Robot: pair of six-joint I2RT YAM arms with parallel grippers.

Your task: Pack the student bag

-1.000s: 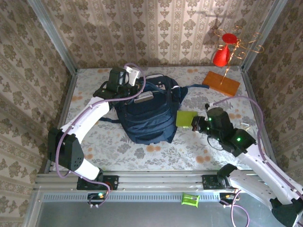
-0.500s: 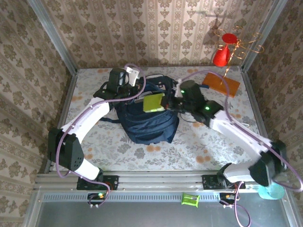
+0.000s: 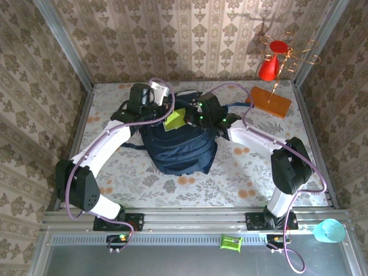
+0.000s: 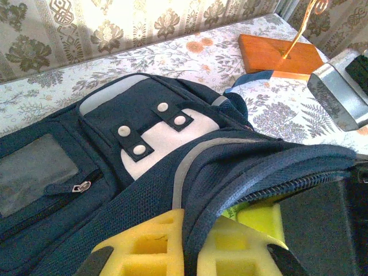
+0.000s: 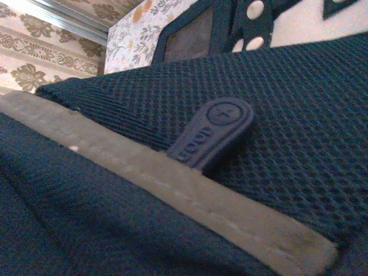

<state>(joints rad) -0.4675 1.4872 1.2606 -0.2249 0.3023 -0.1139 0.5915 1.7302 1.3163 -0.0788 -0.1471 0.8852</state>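
Now the right pincer (image 3: 188,118), clamped on the flat lime-green square piece (image 3: 175,119), has swung from the desk's (image 3: 247,172) right side to the mouth of the large dark navy fabric backpack (image 3: 178,146), which lies mid-desk toward the far edge. Insertion looks imminent. The left pincer (image 4: 192,253) grips the rim, and both arms stretch far forward.

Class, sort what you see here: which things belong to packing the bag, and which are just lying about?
In use: student bag; lime-green flat item at its opening.
Lying about: wire stand with red cone; teal cup; small green object on front rail.
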